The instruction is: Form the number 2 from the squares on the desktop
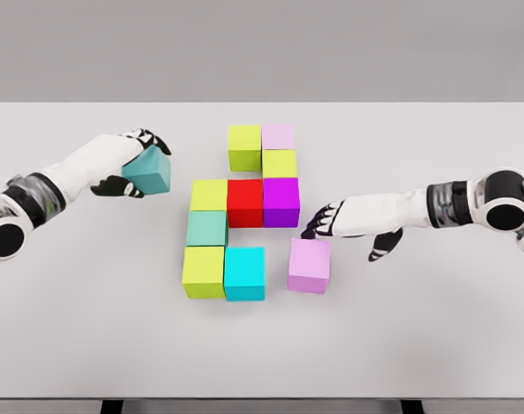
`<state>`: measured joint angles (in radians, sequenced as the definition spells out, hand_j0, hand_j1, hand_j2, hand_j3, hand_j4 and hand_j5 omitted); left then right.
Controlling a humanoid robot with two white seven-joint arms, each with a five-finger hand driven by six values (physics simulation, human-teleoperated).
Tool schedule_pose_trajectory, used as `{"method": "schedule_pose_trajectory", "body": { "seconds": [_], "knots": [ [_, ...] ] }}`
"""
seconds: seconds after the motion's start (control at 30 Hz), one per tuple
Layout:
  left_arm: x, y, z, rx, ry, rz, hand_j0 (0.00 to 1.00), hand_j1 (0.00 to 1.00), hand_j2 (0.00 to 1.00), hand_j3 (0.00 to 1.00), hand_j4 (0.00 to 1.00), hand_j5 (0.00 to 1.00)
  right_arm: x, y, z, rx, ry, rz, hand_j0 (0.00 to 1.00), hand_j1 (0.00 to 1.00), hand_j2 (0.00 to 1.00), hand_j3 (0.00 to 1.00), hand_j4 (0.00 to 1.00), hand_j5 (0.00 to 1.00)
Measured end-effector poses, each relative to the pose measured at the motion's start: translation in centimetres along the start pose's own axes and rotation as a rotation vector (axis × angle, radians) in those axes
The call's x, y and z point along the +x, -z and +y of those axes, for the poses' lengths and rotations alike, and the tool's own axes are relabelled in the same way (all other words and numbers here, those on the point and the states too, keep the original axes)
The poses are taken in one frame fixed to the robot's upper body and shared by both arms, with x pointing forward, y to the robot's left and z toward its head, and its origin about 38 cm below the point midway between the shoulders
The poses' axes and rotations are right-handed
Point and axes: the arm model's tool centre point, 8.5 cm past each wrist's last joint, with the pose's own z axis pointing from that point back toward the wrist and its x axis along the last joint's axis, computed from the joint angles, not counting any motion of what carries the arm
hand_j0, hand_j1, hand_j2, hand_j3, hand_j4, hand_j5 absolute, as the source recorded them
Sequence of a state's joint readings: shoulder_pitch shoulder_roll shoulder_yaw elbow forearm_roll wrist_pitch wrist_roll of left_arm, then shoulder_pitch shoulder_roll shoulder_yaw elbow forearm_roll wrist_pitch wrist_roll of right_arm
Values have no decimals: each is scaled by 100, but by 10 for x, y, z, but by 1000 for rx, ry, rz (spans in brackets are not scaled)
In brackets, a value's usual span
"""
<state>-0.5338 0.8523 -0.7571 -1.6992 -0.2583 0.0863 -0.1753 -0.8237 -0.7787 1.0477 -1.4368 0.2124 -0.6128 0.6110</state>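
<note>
Nearest on the white tabletop (90, 345) sits a row of two blocks that touch: a yellow-green block (203, 271) on the left and a bright blue block (245, 272) on the right. Just right of them, with a small gap, a light purple block (309, 265) sits by itself, turned a little.

Right behind the light purple block is the right robot hand (333, 219). Its arm comes in flat from the right edge, low over the tabletop. The fingers are spread and point left, and they hold nothing. The dark fingertips (312, 229) are just above the far top corner of the light purple block; I cannot tell if they touch it.

One row back, a sea-green block (207, 228) stands behind the yellow-green one. Behind that comes a row of three that touch: a yellow block (209, 195), a red block (245, 202) and a deep purple block (281, 201). Farther back a second yellow block (280, 163) sits behind the deep purple one. Farthest are a lime block (244, 147) and a pale pink block (278, 135), side by side.

Off to the left, well apart from the group, the left robot hand (134, 164) is closed around a teal block (150, 172), tilted and lifted. The fingers hide part of it. That arm is cut off by the left edge.
</note>
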Motion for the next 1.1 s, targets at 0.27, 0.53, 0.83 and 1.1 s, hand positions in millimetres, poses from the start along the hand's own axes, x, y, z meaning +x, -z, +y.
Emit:
{"method": "schedule_pose_trajectory", "body": {
  "seconds": [0.27,0.53,0.83,1.1],
  "knots": [
    [1,21,3,11,-15,2,48,48,48,48,48,48,3,2,0,3,-5,-10,100,100,100,100,100,100],
    [0,47,14,23,-12,17,48,48,48,48,48,48,3,1,-2,0,-10,-8,100,100,100,100,100,100],
    [3,73,6,17,-18,32,48,48,48,48,48,48,-10,-17,-12,-9,-19,45,100,100,100,100,100,100],
    [7,91,8,23,-16,41,48,48,48,48,48,48,-27,-73,-28,24,-64,165,71,71,71,71,71,71]
  ]
}}
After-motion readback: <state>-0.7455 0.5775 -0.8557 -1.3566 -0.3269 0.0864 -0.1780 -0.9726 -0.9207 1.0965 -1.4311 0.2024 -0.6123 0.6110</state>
